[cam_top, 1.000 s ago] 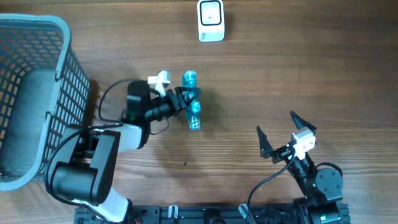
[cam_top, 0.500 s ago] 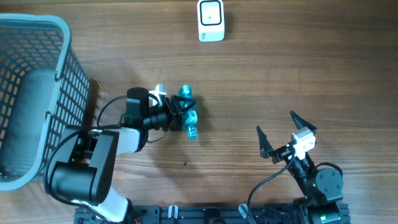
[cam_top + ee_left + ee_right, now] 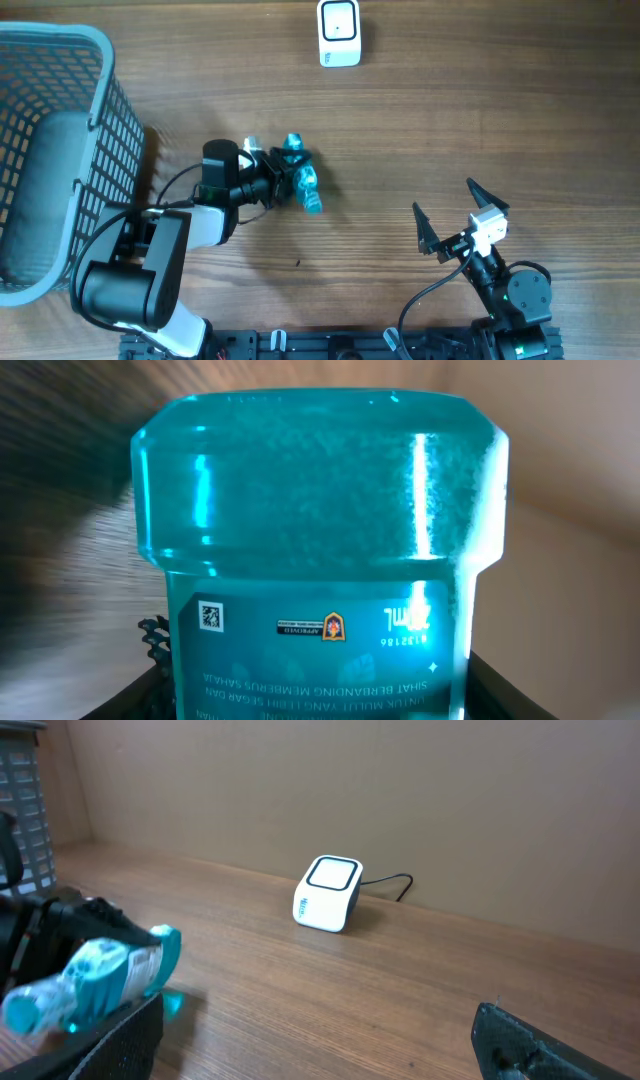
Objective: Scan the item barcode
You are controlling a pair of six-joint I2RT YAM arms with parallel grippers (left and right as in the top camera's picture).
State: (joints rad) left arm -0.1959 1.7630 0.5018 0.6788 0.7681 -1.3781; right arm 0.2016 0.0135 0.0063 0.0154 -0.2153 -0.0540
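Observation:
The item, a translucent blue-teal bottle (image 3: 303,181) with a white label, is held above the table left of centre, with my left gripper (image 3: 288,170) shut on it. It lies nearly level, its narrow cap pointing toward the front right. In the left wrist view the bottle (image 3: 320,510) fills the frame, printed label showing, between the dark fingers (image 3: 500,695). The right wrist view shows the bottle (image 3: 100,975) at its left edge. My right gripper (image 3: 443,197) stands open and empty near the front right.
The white boxy scanner (image 3: 339,34) sits at the table's far edge, its cable trailing behind it (image 3: 328,893). A grey mesh basket (image 3: 95,110) takes up the left side. Bare wood lies between the bottle and the scanner.
The left gripper has shifted slightly left and toward the front with the bottle, and the wrist has turned a little. The right arm has not moved.

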